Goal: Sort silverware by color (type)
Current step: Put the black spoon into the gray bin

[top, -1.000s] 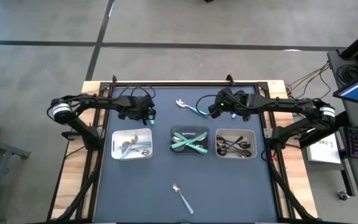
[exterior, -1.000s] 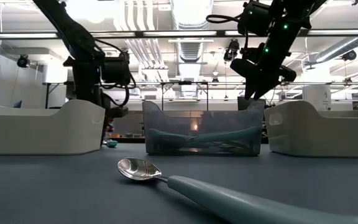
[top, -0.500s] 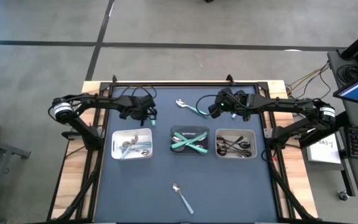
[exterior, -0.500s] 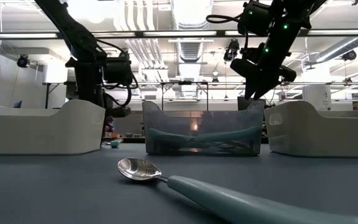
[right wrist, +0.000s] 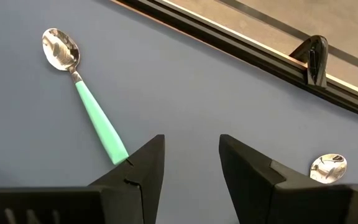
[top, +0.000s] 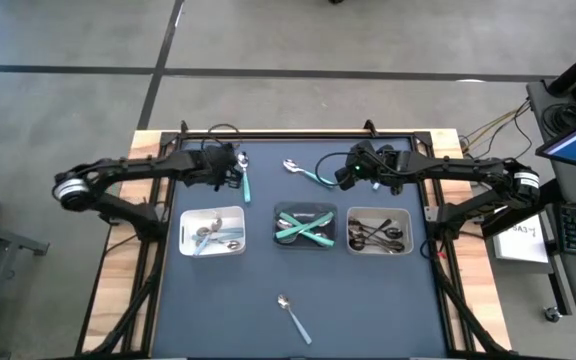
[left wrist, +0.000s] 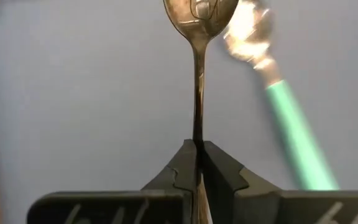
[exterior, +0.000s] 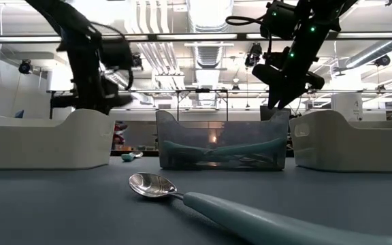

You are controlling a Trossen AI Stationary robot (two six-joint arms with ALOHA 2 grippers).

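My left gripper [top: 230, 168] hangs over the table's far left, shut on an all-silver spoon [left wrist: 199, 74]. A teal-handled spoon [top: 245, 183] lies flat on the table just beside it. My right gripper [top: 340, 180] hovers open over the far middle, beside another teal-handled spoon [right wrist: 89, 106] that lies flat on the table. Three trays stand in a row. The white left tray [top: 184, 231] holds blue-handled pieces, the dark middle tray [top: 305, 209] teal-handled ones, and the white right tray [top: 379, 212] dark ones. My left gripper pinches the silver spoon's thin handle [left wrist: 197, 127] between its two fingers [left wrist: 180, 163]. The spoon runs straight out past the fingertips in line with them, bowl [left wrist: 201, 11] foremost. It looks lifted clear of the table, above the teal-handled spoon [left wrist: 294, 134].
A blue-handled spoon [top: 293, 316] lies alone near the table's front edge, close to the low camera [exterior: 250, 218]. A silver spoon bowl [right wrist: 328, 167] shows on the table near the far rail [right wrist: 241, 46]. Open blue mat lies in front of the trays.
My left gripper has risen and drawn back toward the table's far left corner. This has uncovered the teal-handled spoon lying where it stood. My right arm has kept still.
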